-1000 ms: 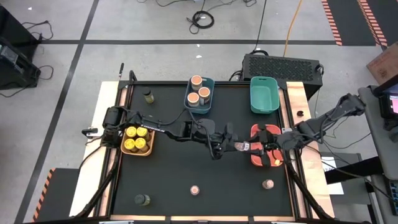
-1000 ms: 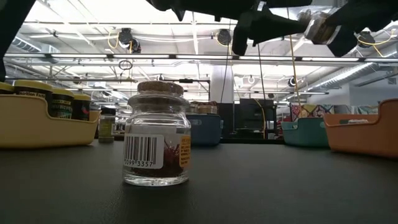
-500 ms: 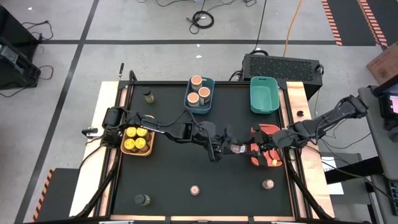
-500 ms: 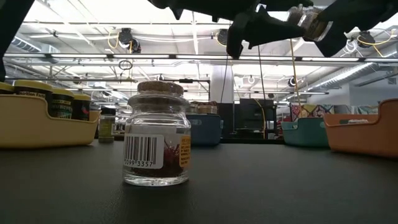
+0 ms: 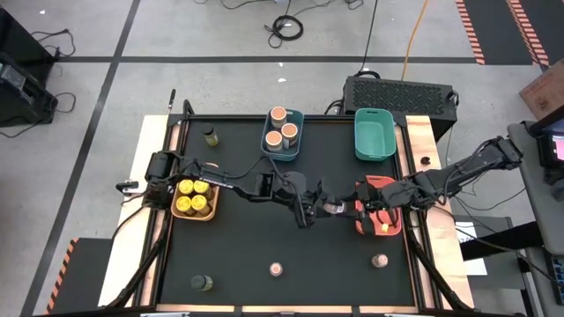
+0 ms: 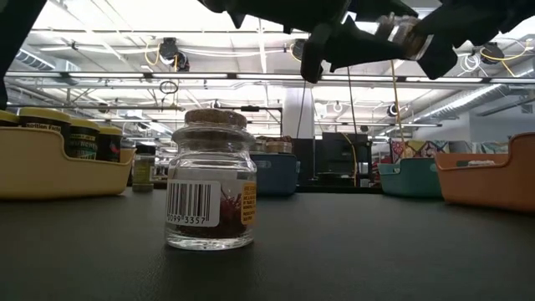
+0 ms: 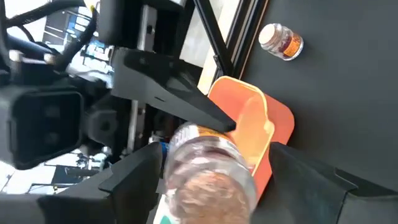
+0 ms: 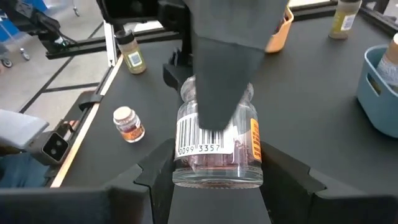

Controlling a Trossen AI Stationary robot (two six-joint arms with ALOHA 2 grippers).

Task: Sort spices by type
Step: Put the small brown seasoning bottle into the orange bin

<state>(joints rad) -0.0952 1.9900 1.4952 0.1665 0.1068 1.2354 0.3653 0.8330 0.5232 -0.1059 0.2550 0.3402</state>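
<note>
The left gripper hangs in the air just toward 3 o'clock of the table's middle, open around a small pinkish-topped jar with a barcode label. The right gripper reaches in from 3 o'clock and meets it at the jar; its wrist view shows the jar right in front of it, gripped between its fingers. Below and beside it lies the red bin at 3 o'clock. The orange bin at 9 o'clock holds yellow-lidded jars, and the blue bin at 12 o'clock holds tan-topped jars. The teal bin sits at 1 o'clock. Loose on the table stand olive jars at 11 o'clock and 7 o'clock, and pinkish-topped ones at 6 o'clock and 5 o'clock.
</note>
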